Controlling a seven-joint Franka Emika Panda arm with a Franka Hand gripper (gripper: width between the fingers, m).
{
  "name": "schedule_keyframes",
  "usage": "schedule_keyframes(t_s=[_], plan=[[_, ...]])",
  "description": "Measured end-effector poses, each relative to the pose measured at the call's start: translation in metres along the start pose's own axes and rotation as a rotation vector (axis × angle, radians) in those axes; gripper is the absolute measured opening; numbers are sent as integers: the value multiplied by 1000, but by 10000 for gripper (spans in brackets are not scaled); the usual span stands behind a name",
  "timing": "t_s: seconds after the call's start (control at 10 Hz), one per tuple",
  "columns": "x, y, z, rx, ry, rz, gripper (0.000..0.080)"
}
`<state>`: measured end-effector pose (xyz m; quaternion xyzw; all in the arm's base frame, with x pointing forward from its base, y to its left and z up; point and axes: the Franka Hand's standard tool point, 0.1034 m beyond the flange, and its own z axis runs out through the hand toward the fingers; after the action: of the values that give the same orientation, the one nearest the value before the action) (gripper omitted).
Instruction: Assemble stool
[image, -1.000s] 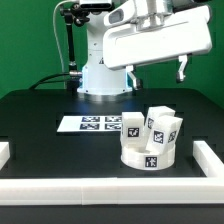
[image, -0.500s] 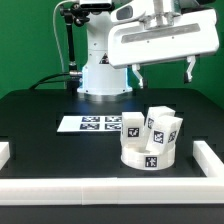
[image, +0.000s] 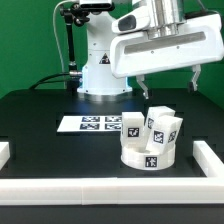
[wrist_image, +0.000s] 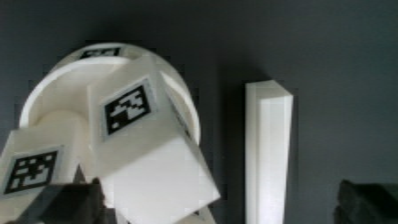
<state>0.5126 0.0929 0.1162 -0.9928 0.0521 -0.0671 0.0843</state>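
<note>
The stool (image: 152, 140) is sitting on the dark counter (image: 60, 150) toward the exterior view's right, just inside the white border rail (image: 110, 187) at the front and near the marker board (image: 92, 124), which is lying flat behind it to the exterior view's left. It is reading as a short round seat disc (image: 148, 157) with several blocky legs (image: 160, 126) standing up from it, the legs leaning a little rather than standing square, so I cannot tell whether they are fully seated or only resting in place. The gripper (image: 170, 81) is hanging above the stool and well apart from it, touching nothing; its jaws are standing spread wide and holding nothing. In the wrist view the seat's white curved edge (wrist_image: 98, 75) and tagged leg faces (wrist_image: 128, 107) are filling the frame, with a rail (wrist_image: 270, 150) beside them. The parts are looking like hard, smooth white plastic, so I judge them light, stiff and somewhat slippery, not fragile but easy to nudge or topple. A leg is probably best taken across its two flat opposing faces, low enough not to lever it sideways; the disc's round rim is offering a poorer hold, and pressing on it could slide the whole piece across the counter. Any grip on one leg is risking a knock to its close neighbours.
</note>
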Motion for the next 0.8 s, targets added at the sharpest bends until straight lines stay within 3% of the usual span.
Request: schedule_keyframes(t_s=[0.3,0.4,0.7,0.8], plan=[[3,6,1,-20,33,-90,649],[10,16,3,-62,87,-267,649],[21,32,10,-151,107,-664,649],[18,33,12,-151,81,-714,649]])
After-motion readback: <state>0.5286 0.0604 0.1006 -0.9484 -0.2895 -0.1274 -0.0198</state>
